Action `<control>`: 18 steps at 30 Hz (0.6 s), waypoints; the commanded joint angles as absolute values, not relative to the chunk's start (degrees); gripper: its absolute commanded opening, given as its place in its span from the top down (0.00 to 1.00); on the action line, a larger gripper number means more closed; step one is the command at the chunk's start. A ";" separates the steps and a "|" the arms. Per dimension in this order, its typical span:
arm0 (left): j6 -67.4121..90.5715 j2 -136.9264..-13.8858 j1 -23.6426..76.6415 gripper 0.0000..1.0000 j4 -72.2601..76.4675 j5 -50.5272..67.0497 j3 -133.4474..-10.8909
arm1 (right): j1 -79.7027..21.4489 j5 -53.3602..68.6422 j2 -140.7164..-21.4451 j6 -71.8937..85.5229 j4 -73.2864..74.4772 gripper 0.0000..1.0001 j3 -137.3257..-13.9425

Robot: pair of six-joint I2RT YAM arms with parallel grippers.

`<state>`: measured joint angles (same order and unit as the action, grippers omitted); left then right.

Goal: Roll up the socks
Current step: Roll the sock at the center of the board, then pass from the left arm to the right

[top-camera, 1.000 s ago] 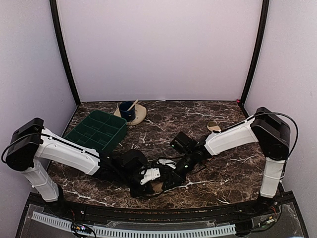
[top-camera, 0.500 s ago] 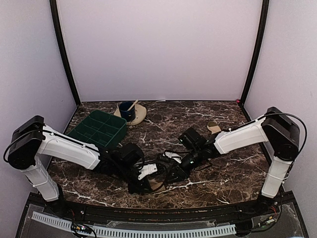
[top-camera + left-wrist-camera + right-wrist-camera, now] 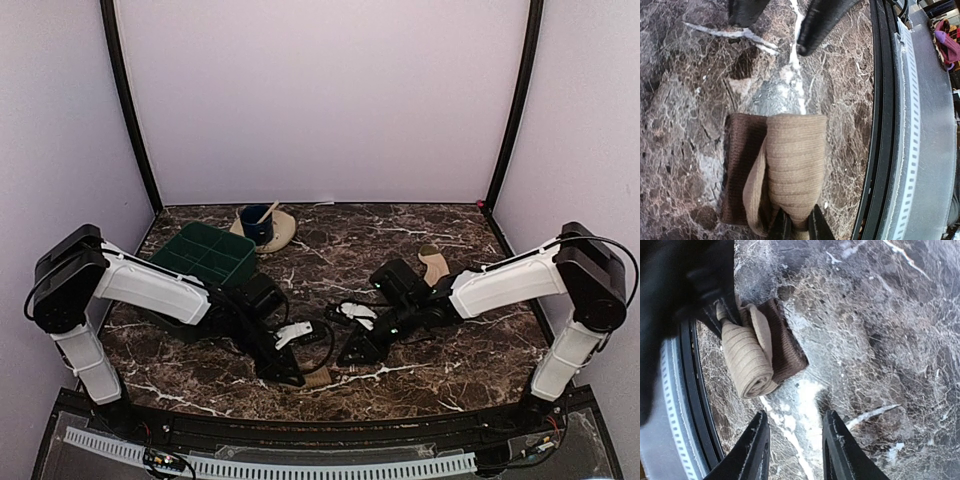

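Note:
A tan sock (image 3: 795,165) lies rolled up near the table's front edge, with a dark brown band (image 3: 742,170) flat beside it. My left gripper (image 3: 799,222) is shut on the near end of that roll; from above it (image 3: 297,372) sits left of the roll (image 3: 318,377). My right gripper (image 3: 795,432) stands open over bare marble, a short way from the roll (image 3: 747,360) and not touching it. From above, the right gripper (image 3: 353,354) is right of the roll. A second tan sock (image 3: 433,262) lies flat at the right rear.
A green compartment tray (image 3: 200,262) stands at the back left. Behind it is a blue cup (image 3: 257,224) with a stick in it, on a tan dish. The black rail of the table's front edge (image 3: 880,150) runs close beside the roll.
My right gripper has drawn back to the right, away from the rolled sock. The left arm has shifted its forearm slightly while its gripper stays shut on the roll.

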<state>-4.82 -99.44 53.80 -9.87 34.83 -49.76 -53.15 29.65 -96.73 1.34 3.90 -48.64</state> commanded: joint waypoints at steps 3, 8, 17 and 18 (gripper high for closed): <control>-3.45 -102.01 52.01 1.00 -16.01 39.89 -49.56 | -58.25 20.25 -93.40 -0.76 1.11 0.67 -47.18; -3.05 -103.54 51.47 1.00 -16.46 42.00 -50.00 | -63.59 14.55 -92.83 -3.17 1.62 0.67 -47.28; -2.46 -105.61 50.07 1.00 -16.36 47.21 -50.61 | -70.12 7.37 -93.85 -6.84 2.64 0.67 -49.45; -2.57 -105.84 49.95 1.00 -16.43 47.51 -50.67 | -70.65 6.87 -94.30 -7.32 2.95 0.66 -49.95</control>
<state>-3.14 -103.74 50.35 -11.29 46.68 -50.81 -68.84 11.18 -94.11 -4.73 3.20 -47.79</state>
